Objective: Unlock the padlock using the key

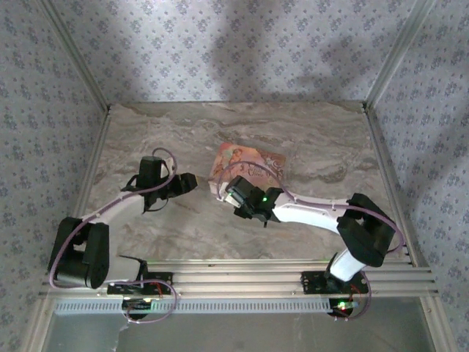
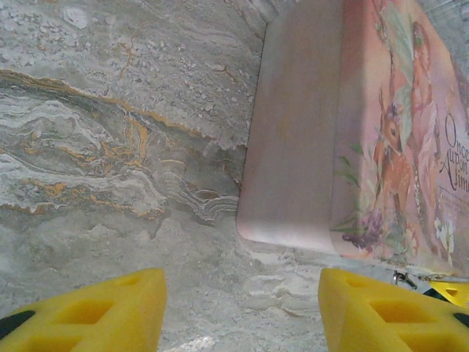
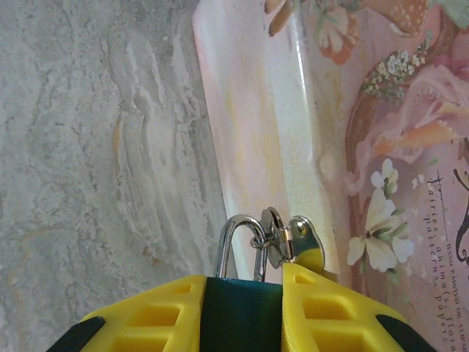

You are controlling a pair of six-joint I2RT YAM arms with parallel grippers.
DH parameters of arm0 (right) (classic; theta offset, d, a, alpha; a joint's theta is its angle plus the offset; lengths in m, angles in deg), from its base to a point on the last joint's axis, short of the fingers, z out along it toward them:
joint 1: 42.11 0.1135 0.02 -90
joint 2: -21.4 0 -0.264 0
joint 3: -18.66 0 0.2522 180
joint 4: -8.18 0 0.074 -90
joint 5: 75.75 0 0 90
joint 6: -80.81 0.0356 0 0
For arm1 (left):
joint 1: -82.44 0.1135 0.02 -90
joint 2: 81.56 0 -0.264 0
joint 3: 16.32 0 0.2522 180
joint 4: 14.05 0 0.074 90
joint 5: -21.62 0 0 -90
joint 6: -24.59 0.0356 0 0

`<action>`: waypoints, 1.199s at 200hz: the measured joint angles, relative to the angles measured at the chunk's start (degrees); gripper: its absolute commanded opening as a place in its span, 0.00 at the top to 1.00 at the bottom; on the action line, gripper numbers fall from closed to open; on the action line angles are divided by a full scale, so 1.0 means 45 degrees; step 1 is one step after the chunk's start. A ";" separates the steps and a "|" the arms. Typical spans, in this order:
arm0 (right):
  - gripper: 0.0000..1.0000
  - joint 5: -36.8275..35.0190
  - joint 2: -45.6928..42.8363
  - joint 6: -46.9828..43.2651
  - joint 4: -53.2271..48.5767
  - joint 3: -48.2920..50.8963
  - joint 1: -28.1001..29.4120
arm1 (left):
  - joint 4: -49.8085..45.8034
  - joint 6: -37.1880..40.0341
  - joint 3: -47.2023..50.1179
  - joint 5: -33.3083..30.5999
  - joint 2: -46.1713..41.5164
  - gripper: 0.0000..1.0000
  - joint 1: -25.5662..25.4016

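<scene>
— Padlock (image 3: pixel 240 315), dark green: where is it being held?
— It is being squeezed between the two yellow fingers (image 3: pixel 146 323) of the right gripper (image 3: pixel 243 287), right at the side of the pink picture box (image 3: pixel 352 147).
— Is its silver loop (image 3: pixel 236 235) being hooked onto something?
— Yes, it is being hung through a small silver clasp (image 3: pixel 289 238) on the edge of the box.
— Where is the box being rested?
— On the marble tabletop (image 1: pixel 315 132), near the middle.
— And the left gripper (image 2: pixel 242 301)?
— Its yellow fingers are being held wide apart, with nothing between them. It is being hovered over bare tabletop, just beside the rounded corner of the box.
— Are the two grippers being held close?
— Yes. From above, they are being held near each other at the near-left corner of the box, but not touching.
</scene>
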 measured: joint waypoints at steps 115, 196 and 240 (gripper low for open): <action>1.00 -0.2467 0.1273 0.1277 0.0704 0.0049 0.1535 | 0.0437 -0.0141 0.0345 0.0005 0.0058 0.43 0.0000; 1.00 -0.2939 0.1137 0.1103 0.1554 0.0350 0.1860 | 0.0437 -0.0136 0.0350 0.0107 0.0189 0.43 0.0000; 1.00 -0.2778 0.0423 -0.0238 0.2715 0.1112 0.1841 | 0.0743 -0.0301 0.0578 0.0151 0.0291 0.43 0.0092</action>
